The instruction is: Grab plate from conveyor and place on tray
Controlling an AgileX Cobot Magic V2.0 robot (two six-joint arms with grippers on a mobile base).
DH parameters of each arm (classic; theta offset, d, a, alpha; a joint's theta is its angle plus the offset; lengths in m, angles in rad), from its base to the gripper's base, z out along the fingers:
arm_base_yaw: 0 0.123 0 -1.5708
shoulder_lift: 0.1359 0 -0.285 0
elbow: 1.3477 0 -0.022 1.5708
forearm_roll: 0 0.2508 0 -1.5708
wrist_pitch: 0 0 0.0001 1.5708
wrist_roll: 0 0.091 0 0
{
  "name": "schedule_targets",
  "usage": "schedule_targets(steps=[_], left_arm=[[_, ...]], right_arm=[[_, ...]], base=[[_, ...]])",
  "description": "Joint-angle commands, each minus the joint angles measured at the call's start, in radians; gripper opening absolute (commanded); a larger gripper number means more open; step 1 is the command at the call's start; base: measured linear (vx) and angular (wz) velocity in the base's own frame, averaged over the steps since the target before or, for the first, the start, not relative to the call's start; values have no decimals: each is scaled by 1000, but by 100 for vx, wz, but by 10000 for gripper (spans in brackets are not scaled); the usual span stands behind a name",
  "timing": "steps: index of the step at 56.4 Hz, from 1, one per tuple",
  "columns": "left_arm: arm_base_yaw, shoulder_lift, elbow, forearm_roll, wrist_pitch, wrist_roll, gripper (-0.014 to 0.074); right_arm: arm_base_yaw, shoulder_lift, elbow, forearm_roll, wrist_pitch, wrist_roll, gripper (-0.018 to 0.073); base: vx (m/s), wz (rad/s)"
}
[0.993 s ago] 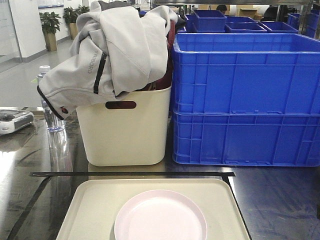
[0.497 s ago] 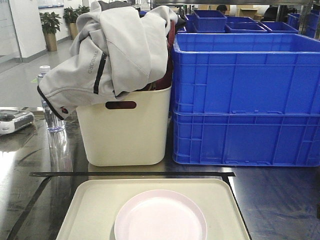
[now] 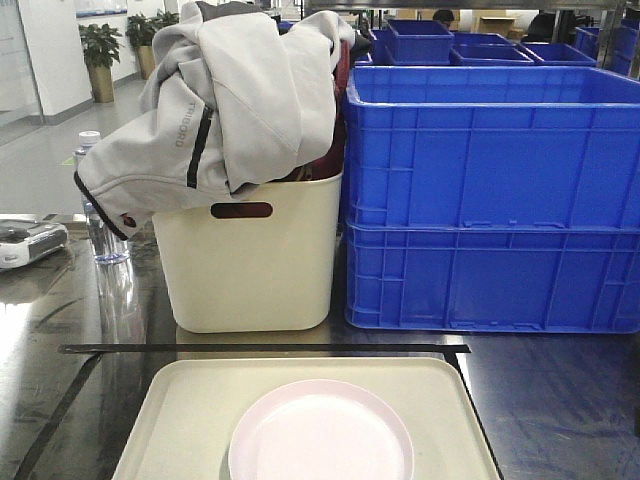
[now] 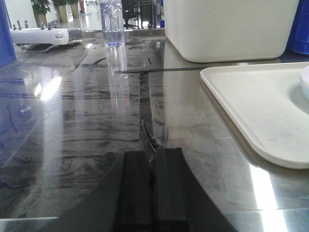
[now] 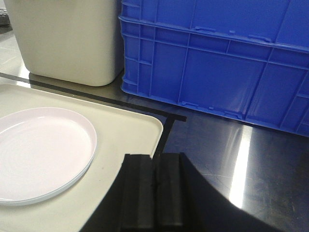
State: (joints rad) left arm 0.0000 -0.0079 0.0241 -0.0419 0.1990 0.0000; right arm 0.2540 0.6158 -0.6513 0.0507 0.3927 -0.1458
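- On the tray (image 3: 190,420), nearer its back edge, a pale plate (image 3: 320,432) is seen lying flat; placement is judged done.
- Left tool (image 4: 153,186): clenched, nothing held, low over the desk (image 4: 87,121) beside the tray.
- Right tool (image 5: 155,191): clenched, empty, over the tray's right edge just beside the plate.
- Conveyor not in view; only pulling the arms back is judged left.

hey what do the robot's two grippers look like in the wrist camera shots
Both look alike. The left gripper shows two flat, matte black rectangular fingers side by side, rising from a dark, curved housing at the bottom of the view. The right gripper has the same pair of black block-shaped fingers with squared tips on a black flared base. No cables, labels or markings show on either, and neither arm appears in the front view.
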Motion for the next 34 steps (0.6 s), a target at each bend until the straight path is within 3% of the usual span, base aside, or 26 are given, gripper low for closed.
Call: schedule_targets(steps=[1, 34], left_arm=[[1, -8, 27, 1, -78, -6, 3], [1, -8, 27, 1, -78, -6, 3]], right_arm=[[-5, 1, -28, -1, -84, -3, -9], [-5, 1, -28, -1, -84, -3, -9]], base=[[0, 0], [0, 0]])
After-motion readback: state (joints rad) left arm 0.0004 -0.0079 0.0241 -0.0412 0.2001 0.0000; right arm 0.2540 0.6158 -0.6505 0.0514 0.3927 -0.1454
